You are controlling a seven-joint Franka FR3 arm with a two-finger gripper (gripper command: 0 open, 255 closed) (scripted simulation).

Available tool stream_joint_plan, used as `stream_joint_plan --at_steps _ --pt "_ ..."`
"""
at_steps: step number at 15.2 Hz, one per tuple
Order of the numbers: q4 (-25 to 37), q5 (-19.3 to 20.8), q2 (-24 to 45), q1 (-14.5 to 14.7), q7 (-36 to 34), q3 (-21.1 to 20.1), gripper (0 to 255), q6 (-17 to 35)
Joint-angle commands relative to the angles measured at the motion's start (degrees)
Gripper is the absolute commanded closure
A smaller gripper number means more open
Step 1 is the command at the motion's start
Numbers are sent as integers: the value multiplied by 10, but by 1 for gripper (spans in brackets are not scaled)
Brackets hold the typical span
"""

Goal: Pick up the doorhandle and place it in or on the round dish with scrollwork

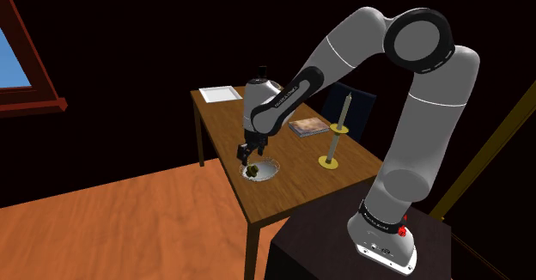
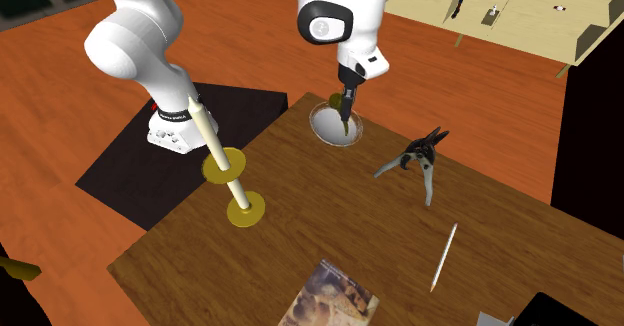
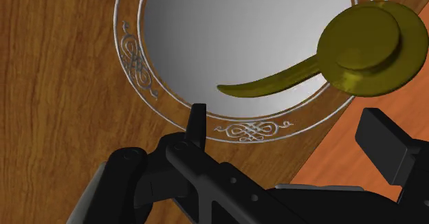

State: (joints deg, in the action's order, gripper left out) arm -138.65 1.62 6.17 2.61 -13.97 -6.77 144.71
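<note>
Hovering my black gripper (image 3: 285,123), fingers spread and empty, over one round silvery scrollwork-rimmed dish (image 3: 137,64), I see one olive-gold doorhandle (image 3: 368,47) lying in it, its round plate over the rim.

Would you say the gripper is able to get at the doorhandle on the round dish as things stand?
Probably yes. The gripper hangs open just above the doorhandle, which lies on the round dish with nothing covering it; the candlestick stands well off to the side.
</note>
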Motion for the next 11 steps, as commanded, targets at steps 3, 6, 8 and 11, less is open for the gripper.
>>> stream_joint_plan --at_steps 3,6,8,11 --pt "14 -11 -53 -2 10 -1 0 -67" --pt "14 -11 -53 -1 10 -1 0 -67" --pt "14 -11 -53 -1 10 -1 0 -67" --pt "14 -11 -53 -1 10 -1 0 -67"
